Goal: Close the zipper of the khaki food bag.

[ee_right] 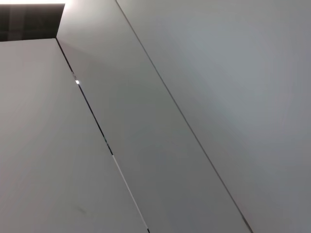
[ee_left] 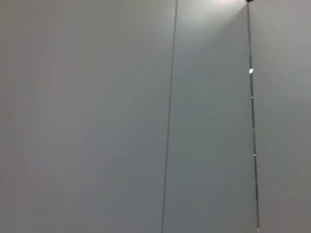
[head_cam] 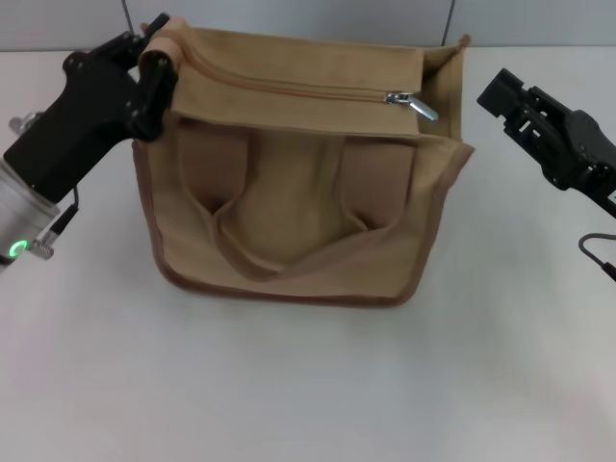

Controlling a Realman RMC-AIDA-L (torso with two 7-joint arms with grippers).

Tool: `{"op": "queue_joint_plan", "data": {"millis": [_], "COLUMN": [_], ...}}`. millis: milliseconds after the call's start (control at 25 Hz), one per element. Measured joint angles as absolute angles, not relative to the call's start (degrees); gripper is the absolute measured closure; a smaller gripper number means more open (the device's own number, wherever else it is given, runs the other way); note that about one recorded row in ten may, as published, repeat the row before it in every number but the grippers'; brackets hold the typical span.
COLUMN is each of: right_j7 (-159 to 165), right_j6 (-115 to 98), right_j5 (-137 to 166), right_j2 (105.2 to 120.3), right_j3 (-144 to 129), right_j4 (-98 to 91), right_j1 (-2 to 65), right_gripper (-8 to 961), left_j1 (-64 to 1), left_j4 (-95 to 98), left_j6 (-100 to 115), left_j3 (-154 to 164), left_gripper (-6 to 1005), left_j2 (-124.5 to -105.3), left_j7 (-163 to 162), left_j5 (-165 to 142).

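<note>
The khaki food bag (head_cam: 298, 207) stands in the middle of the white table in the head view, with its two strap handles facing me. The zipper (head_cam: 289, 89) runs along its top, and the silver pull tab (head_cam: 414, 104) lies at the right end of the track. My left gripper (head_cam: 154, 65) is at the bag's top left corner, shut on the fabric end there. My right gripper (head_cam: 502, 104) hovers to the right of the bag, apart from it, nearly shut and empty. Both wrist views show only grey wall panels.
The white table (head_cam: 308, 385) stretches bare in front of the bag. A grey panelled wall (head_cam: 308, 19) rises behind it. A black cable loop (head_cam: 597, 252) hangs by my right arm.
</note>
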State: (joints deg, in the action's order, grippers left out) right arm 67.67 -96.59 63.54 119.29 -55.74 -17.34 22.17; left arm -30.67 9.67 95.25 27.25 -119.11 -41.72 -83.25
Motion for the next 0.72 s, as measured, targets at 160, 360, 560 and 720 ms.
{"op": "queue_joint_plan", "data": {"millis": [160, 360, 560, 720], "right_j7": [67.0, 63.0, 50.9, 45.1], "right_j6": [-96.5, -98.5, -105.0, -107.2], "right_j5": [63.5, 63.5, 64.0, 65.9], "right_j2": [119.20, 119.32, 119.40, 119.48], "right_j3": [-55.7, -55.6, -56.3, -59.4], "right_j4": [-16.8, -16.6, -14.1, -13.8], "right_j1": [22.3, 22.0, 22.1, 22.8], "right_gripper": [606, 433, 350, 303], "left_j1": [-28.3, -23.1, -15.5, -10.9], "left_j4": [9.5, 9.4, 10.1, 12.3], "left_j6": [93.2, 93.5, 95.7, 99.9], "left_j3": [27.4, 26.3, 24.3, 25.3], "left_gripper": [940, 791, 621, 460], "left_j2": [-119.06, -118.87, -118.55, -118.16], "left_j7": [-41.8, -42.3, -43.2, -42.3], "left_j5": [-83.3, -83.2, -82.8, -83.5]}}
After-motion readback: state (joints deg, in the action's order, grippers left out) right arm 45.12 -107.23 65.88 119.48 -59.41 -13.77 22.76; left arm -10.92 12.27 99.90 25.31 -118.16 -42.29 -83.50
